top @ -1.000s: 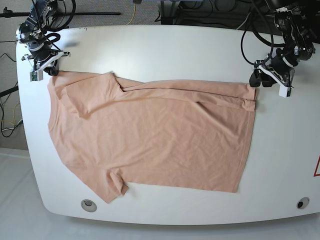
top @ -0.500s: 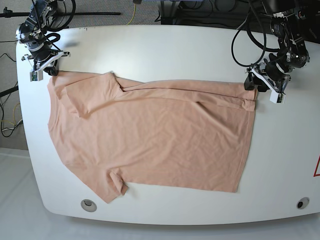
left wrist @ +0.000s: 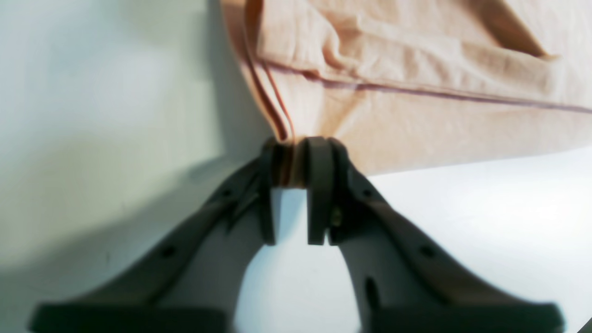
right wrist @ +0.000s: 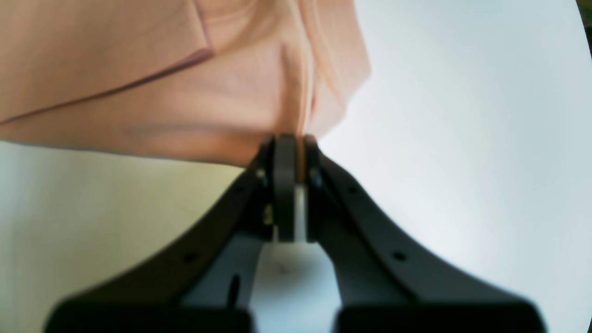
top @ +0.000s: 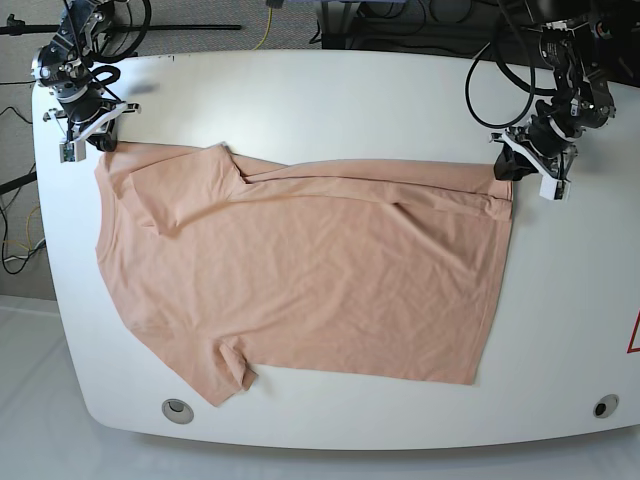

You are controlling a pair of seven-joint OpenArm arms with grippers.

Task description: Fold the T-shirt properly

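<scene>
The peach T-shirt (top: 300,270) lies spread on the white table (top: 330,95), its far edge folded over in a narrow band. My left gripper (top: 506,170) is at the shirt's far right corner, and in the left wrist view this gripper (left wrist: 296,159) is closing on the bunched hem of the T-shirt (left wrist: 416,69). My right gripper (top: 98,142) is at the far left corner. In the right wrist view that gripper (right wrist: 296,152) is shut on the edge of the T-shirt (right wrist: 162,83).
A round metal insert (top: 177,409) sits near the table's front left edge and another insert (top: 604,405) at the front right. Cables and stands (top: 400,25) lie beyond the table's far edge.
My left gripper moved left onto the shirt's far right corner and is closing on it. The right gripper and the shirt have stayed put.
</scene>
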